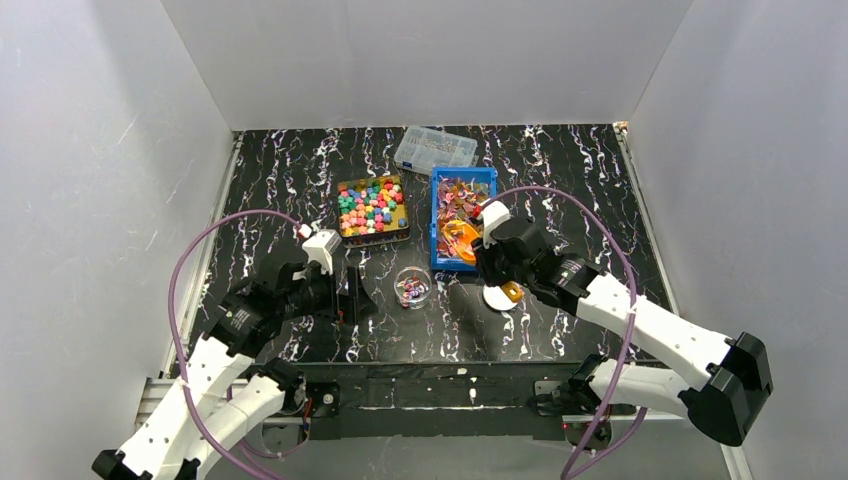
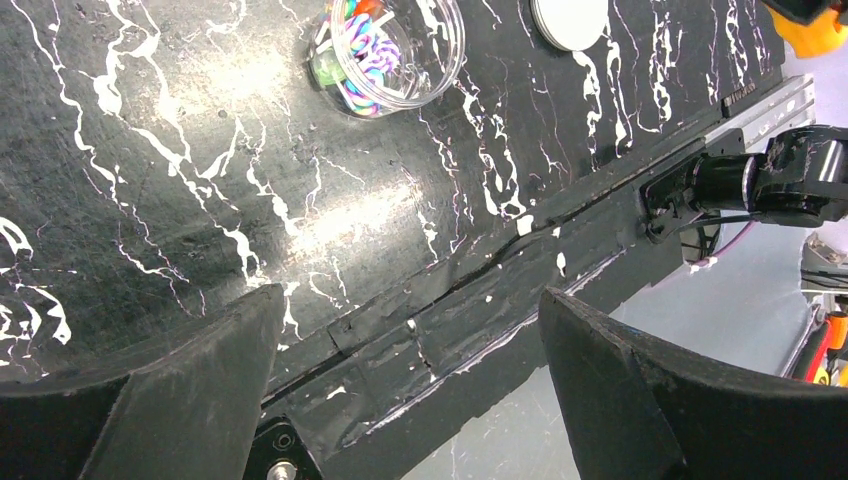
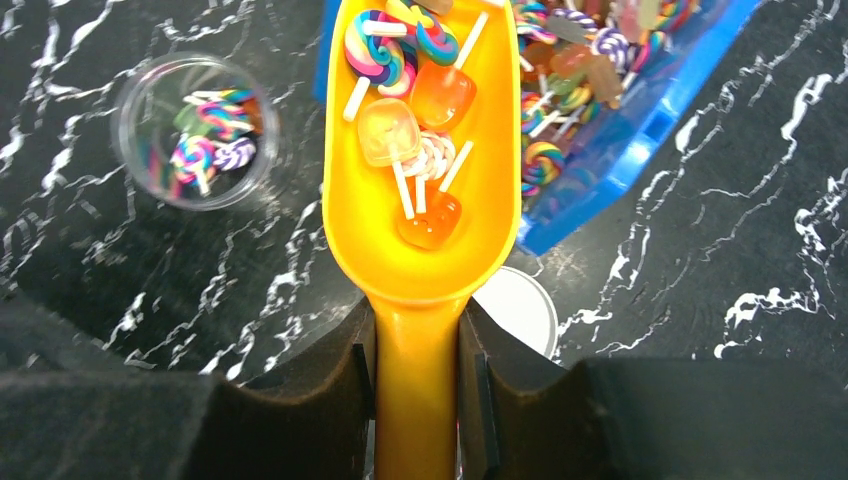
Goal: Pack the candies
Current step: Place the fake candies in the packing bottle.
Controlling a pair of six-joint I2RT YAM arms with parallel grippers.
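L gripper wide open; R gripper clamped on scoop.

- Two grippers: left gripper, right gripper.
- One scoop holding about six candies.
- One blue bin, its candies too many to count.
- One tray, likewise.
- One jar with a few candies; number unclear.
- One lid.
- One compartment box.
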